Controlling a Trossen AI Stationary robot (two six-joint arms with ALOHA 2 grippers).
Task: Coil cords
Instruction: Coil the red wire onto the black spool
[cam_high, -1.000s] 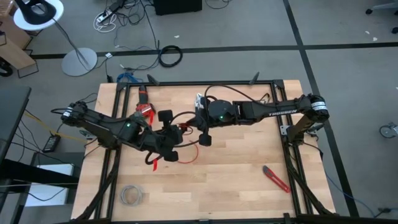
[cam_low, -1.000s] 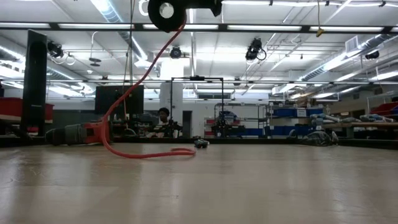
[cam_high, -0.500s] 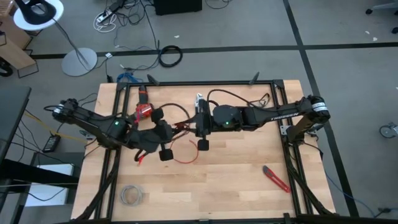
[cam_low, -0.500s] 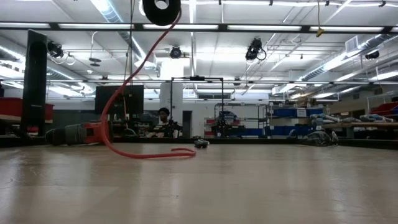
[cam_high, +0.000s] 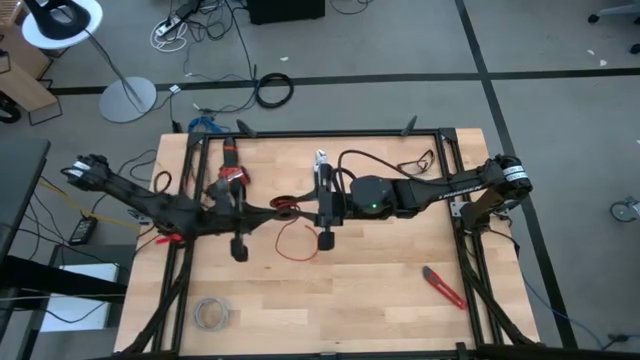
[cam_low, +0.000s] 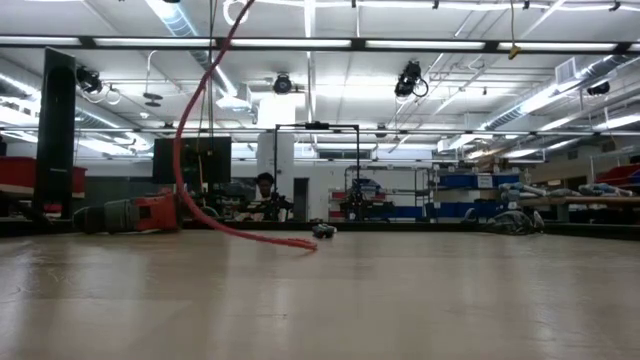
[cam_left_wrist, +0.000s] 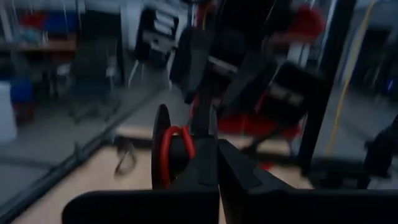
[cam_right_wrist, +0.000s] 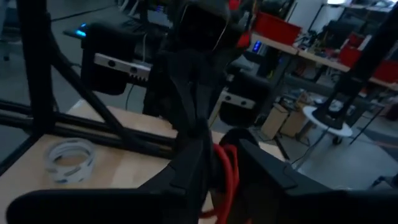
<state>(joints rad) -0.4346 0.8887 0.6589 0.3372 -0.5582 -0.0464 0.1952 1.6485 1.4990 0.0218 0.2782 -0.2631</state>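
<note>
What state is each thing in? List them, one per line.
Left gripper: shut on the red wire.
Right gripper: open, wire running between its fingers.
Red wire: one end held up, the rest trailing on the table.
Tape roll: lying flat.
Red cutter: lying flat, untouched.

Pale matt wooden tabletop (cam_high: 380, 270), smooth bright red wire (cam_high: 290, 240), matt black metal frame (cam_high: 320, 133)

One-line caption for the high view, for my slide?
Two arms meet mid-table: left gripper shut on the red wire, right gripper beside it, loop trailing on the wood.
</note>
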